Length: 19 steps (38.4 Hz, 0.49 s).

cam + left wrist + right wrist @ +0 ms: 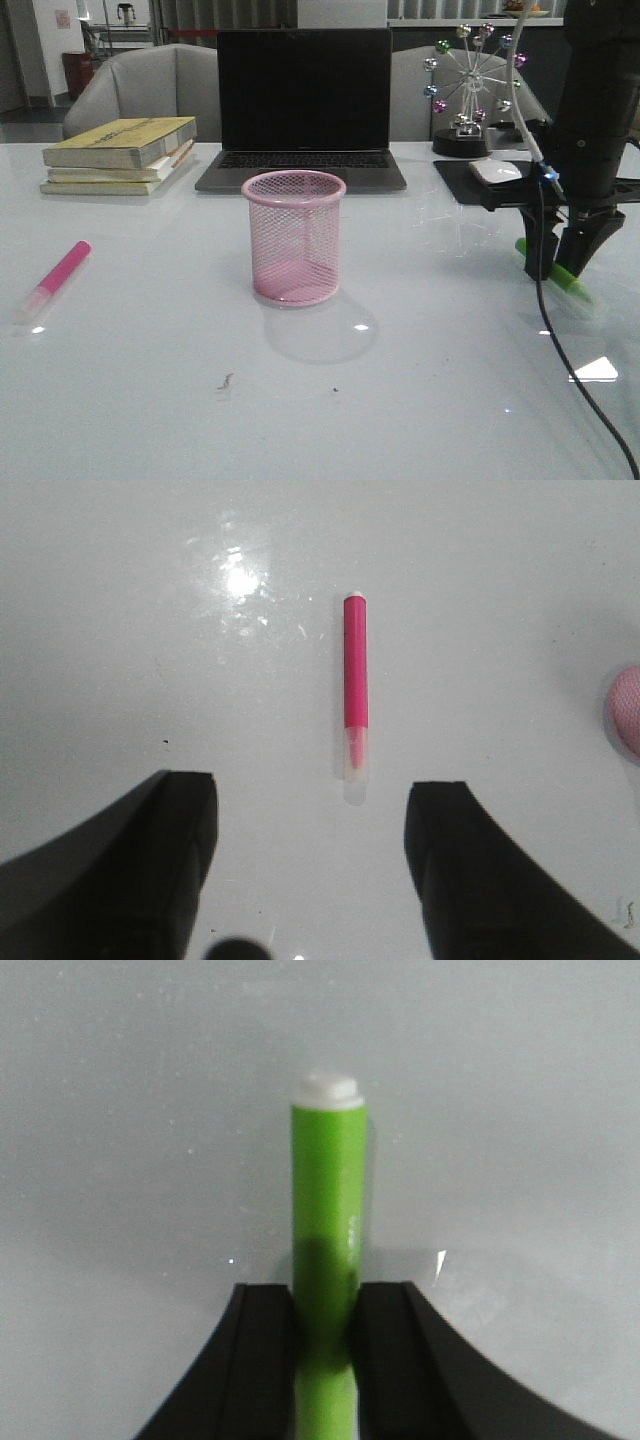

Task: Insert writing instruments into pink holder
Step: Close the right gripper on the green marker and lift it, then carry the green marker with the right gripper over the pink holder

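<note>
Pink mesh cup (294, 237) stood upright at the middle of the white table (150, 380), open end up, nothing visible inside through the mesh.

Right claw (556, 262) was down at the table surface on the robot's right, well apart from the cup. Its two black fingers (385, 1340) were closed against the sides of the green marker (328, 1220), which filled the gap between them. In the front view the marker (560, 275) lay low and slanted at the table, one end poking out past the fingers toward the camera; whether it was touching the surface or just off it could not be told.

Pink marker (60, 273) lay flat on the table far to the robot's left, well apart from the cup, clear cap end nearer the camera.

Left claw (310, 870) hung above it, fingers (180, 850) spread wide, holding nothing; the marker (356, 680) lay just beyond the gap between them.

Behind the cup: an open dark laptop (303, 100), stacked books (120, 155) to the left, a mouse (497, 170) on a black pad to the right
</note>
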Each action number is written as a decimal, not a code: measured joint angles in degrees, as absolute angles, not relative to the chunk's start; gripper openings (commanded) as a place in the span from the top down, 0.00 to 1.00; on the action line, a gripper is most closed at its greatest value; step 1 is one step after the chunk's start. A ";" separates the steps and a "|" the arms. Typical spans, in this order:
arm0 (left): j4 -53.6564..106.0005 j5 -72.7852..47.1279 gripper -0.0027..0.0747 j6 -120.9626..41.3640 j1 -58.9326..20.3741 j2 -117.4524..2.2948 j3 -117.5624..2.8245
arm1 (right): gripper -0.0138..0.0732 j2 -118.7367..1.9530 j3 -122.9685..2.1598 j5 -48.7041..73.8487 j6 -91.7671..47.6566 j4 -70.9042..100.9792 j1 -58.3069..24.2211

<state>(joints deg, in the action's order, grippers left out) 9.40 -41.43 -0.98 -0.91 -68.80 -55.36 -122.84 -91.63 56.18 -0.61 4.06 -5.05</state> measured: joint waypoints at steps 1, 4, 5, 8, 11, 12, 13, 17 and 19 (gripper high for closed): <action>9.40 -41.43 0.35 -0.98 -0.91 -68.80 -55.36 | 0.77 -122.84 -91.63 56.04 -0.61 4.17 -5.05; 9.40 -41.43 0.35 -0.98 -0.91 -68.80 -55.36 | 0.77 -122.74 -91.63 55.04 -0.61 4.65 -5.05; 9.40 -41.43 0.35 -0.98 -0.91 -68.80 -55.36 | 0.77 -122.63 -91.63 54.33 -0.61 4.94 -5.05; 9.40 -41.43 0.35 -0.98 -0.91 -68.80 -55.36 | 0.77 -122.10 -91.31 52.31 -0.61 5.55 -5.41; 9.40 -41.43 0.35 -0.98 -0.91 -68.80 -55.36 | 0.77 -120.83 -91.12 50.77 -0.61 5.66 -6.06; 9.40 -41.43 0.35 -0.98 -0.91 -68.80 -55.36 | 0.77 -120.02 -91.06 50.28 -0.61 5.81 -6.34; 9.40 -41.43 0.35 -0.98 -0.91 -68.80 -55.36 | 0.77 -119.56 -90.95 49.79 -0.61 5.81 -6.55; 9.40 -41.43 0.35 -0.98 -0.91 -68.80 -55.36 | 0.77 -115.68 -90.98 46.85 -0.61 5.91 -8.16; 9.40 -41.43 0.35 -0.98 -0.91 -68.80 -55.36 | 0.77 -113.65 -90.98 45.04 -0.61 5.91 -9.16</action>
<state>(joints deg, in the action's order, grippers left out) 9.40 -41.43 -0.98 -0.91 -68.80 -55.36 -113.65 -90.98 45.04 -0.61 5.91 -9.16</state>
